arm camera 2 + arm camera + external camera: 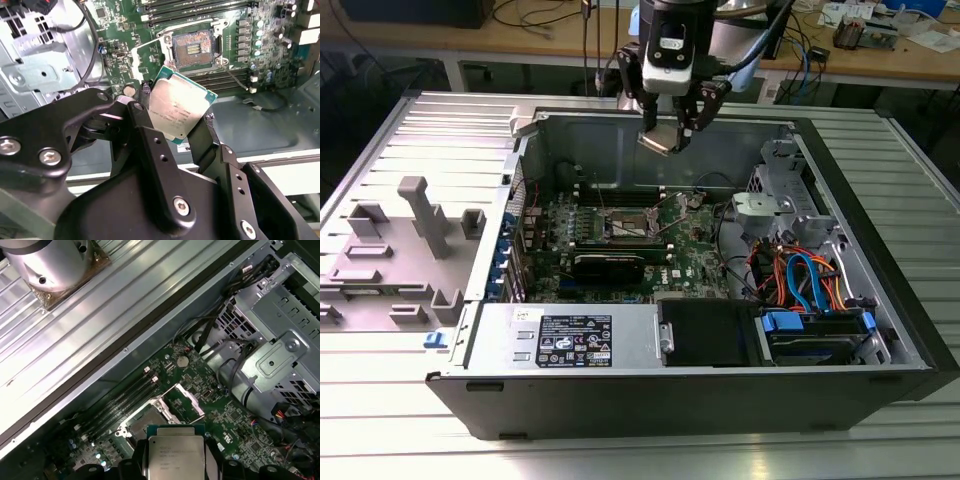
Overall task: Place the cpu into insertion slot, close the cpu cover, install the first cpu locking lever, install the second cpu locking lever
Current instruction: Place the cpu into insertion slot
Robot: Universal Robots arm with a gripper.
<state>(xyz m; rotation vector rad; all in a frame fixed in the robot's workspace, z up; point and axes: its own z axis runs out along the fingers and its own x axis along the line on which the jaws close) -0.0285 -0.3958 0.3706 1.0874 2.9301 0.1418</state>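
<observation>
While it is clamped by two opposite edges between the dark fingers [141, 120] of the hand [175, 112], the cpu [182, 105] hangs in the air, tilted, with its silver lid facing out and a green rim around it. In the exterior view the cpu [661, 138] and the hand [670, 125] are at the open top of the computer case [720, 390], in front of its far wall, well apart from the board below.

The insertion slot [194, 48] lies bare on the green circuit board [240, 60], a dark square with a field of contacts in its middle and a silver rim. In the first wrist view the cpu [176, 455] is in front of the slot [142, 422] and hides part of it. The cpu cover [190, 399] stands swung up off the slot at one side, so the board shows through its window. Long black memory slots [125, 400] run beside the slot.

Inside the case, a silver box with a black and white label [570, 340] sits along the near wall, and orange and blue cables [800, 280] bundle by a metal drive cage [780, 190] at the exterior view's right. The case lies on its side on a ribbed metal table [380, 400], filling the middle and the exterior view's right of it. Grey plastic fixtures [420, 215] stand near the table's edge at the exterior view's left.
</observation>
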